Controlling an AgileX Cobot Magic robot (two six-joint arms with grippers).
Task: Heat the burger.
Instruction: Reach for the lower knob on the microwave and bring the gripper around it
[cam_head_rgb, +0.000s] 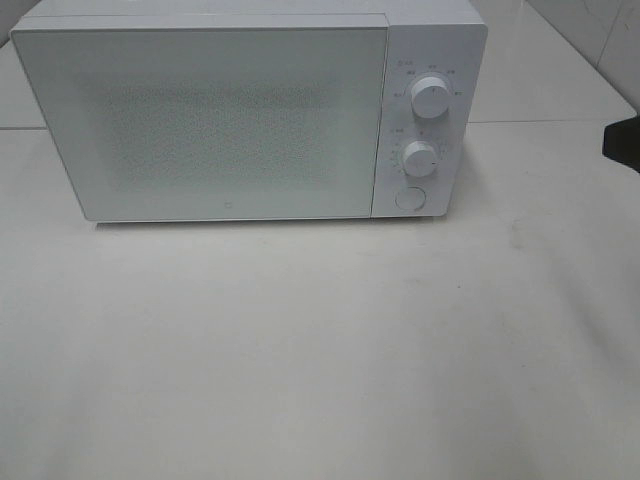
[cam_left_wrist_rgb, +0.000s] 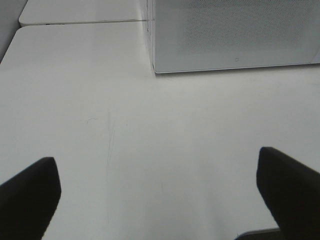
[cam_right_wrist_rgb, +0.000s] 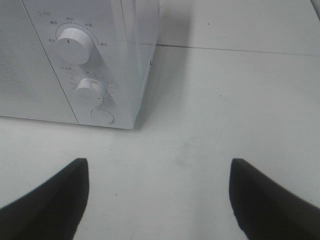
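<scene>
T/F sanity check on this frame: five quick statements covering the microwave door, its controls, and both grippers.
1. The microwave door is shut. True.
2. The left gripper is clamped on an object. False: its jaws stand open with nothing between them.
3. The control panel has an upper knob, a lower knob and a round button below them. True.
4. The right gripper is touching the lower knob. False: it is open and apart from the microwave, over the white table.
5. A pink plate sits in front of the microwave. False: no plate shows in any view.
</scene>
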